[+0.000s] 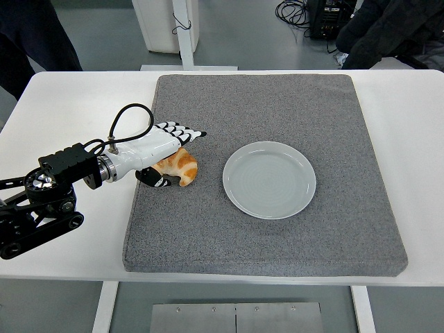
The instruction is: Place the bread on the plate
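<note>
A golden croissant (183, 167) lies on the left part of the grey mat (277, 104). My left hand (176, 155), white with black-striped fingers (184, 130), sits right over the bread's left end. The fingers stretch out flat above it and the thumb (153, 180) is on its near side; they are not closed on it. A round pale grey plate (269, 179) stands empty on the mat, a short gap to the right of the croissant. The right arm is out of the picture.
The mat covers most of the white table (62, 111). A black cable (128, 118) loops up from the left wrist. People in dark clothes stand at the top left (28, 35) and top right (388, 28). A white post (184, 31) rises behind the table.
</note>
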